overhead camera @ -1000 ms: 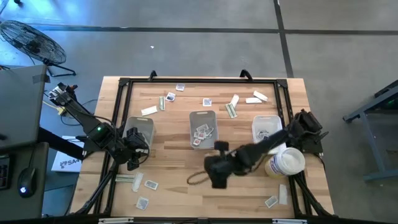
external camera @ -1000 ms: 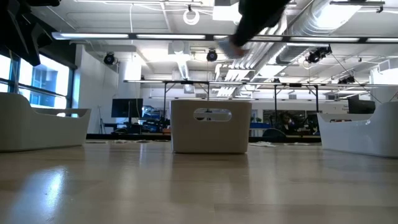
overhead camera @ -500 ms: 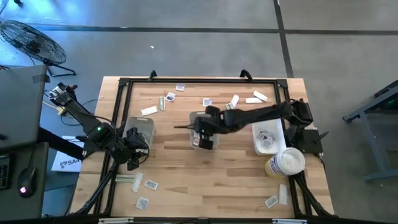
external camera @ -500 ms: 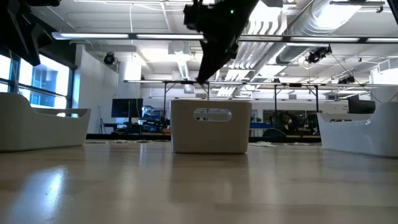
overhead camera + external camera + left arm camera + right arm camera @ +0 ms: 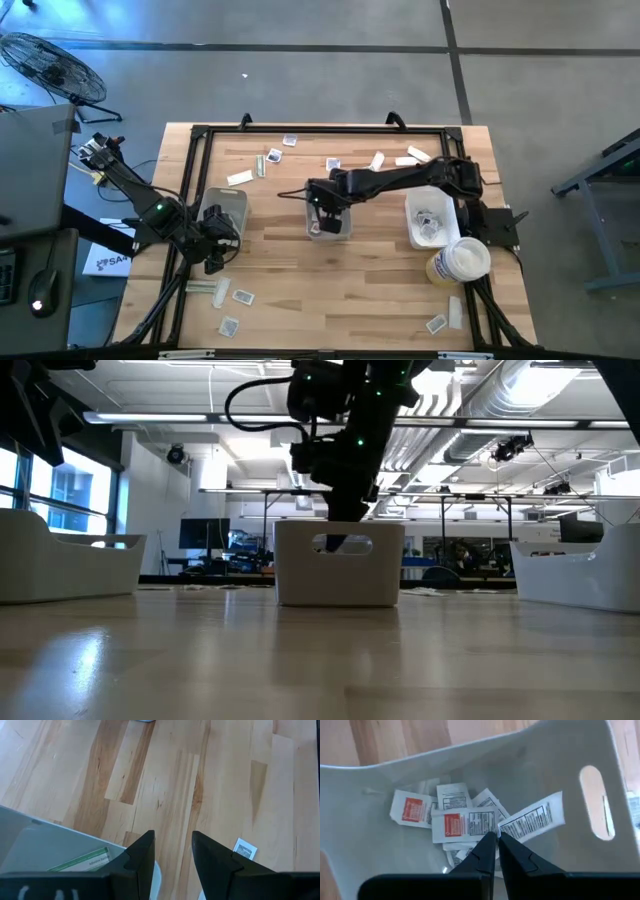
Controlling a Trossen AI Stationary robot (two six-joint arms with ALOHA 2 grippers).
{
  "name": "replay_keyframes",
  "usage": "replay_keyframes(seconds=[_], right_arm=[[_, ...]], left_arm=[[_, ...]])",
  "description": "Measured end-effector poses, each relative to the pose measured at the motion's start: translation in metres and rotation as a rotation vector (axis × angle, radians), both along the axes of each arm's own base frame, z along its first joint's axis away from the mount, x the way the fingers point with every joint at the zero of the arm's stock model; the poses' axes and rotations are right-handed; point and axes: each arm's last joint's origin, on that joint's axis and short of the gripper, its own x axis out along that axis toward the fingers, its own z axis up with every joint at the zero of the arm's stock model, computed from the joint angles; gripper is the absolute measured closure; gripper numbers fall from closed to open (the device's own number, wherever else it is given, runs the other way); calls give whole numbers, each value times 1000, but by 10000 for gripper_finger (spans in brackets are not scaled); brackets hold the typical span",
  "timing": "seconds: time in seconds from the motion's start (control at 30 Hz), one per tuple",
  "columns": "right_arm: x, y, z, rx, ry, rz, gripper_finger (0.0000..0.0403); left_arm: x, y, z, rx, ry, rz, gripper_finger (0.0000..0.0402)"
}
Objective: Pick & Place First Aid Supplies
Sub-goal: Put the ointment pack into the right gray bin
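Right hand (image 5: 322, 212) first: we see it reaching down into the middle tray (image 5: 327, 208) at the centre of the worktop (image 5: 300, 270), the arm stretched long from the right side. Its fingertips (image 5: 492, 845) stand almost together with only a sliver between, and we cannot tell whether anything is pinched there. Directly beneath them lie the sachets (image 5: 465, 822), heaped on the tray floor, one long strip slanting off toward the handle slot. Left hand (image 5: 213, 247) waits beside the left tray (image 5: 226, 205), its fingers (image 5: 142, 857) apart and empty.
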Motion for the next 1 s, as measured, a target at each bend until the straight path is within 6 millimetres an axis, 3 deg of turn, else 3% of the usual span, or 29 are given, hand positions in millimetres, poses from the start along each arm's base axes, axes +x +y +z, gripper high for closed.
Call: replay_keyframes(seconds=[0.33,0.5,0.63,0.8,1.0], right_arm=[[0,-13,0,-2,-6,-50,344],[-7,1,16,38,-24,-11,331],[-26,37,47,143,-18,51,330],[-57,97,80,259,-18,89,329],[-77,168,84,352,-28,76,329]], left_arm=[[0,0,0,0,1,0,273],[0,0,0,0,1,-1,273],[0,0,0,-1,0,-1,273],[0,0,0,0,0,0,273],[0,0,0,-1,1,-1,273]])
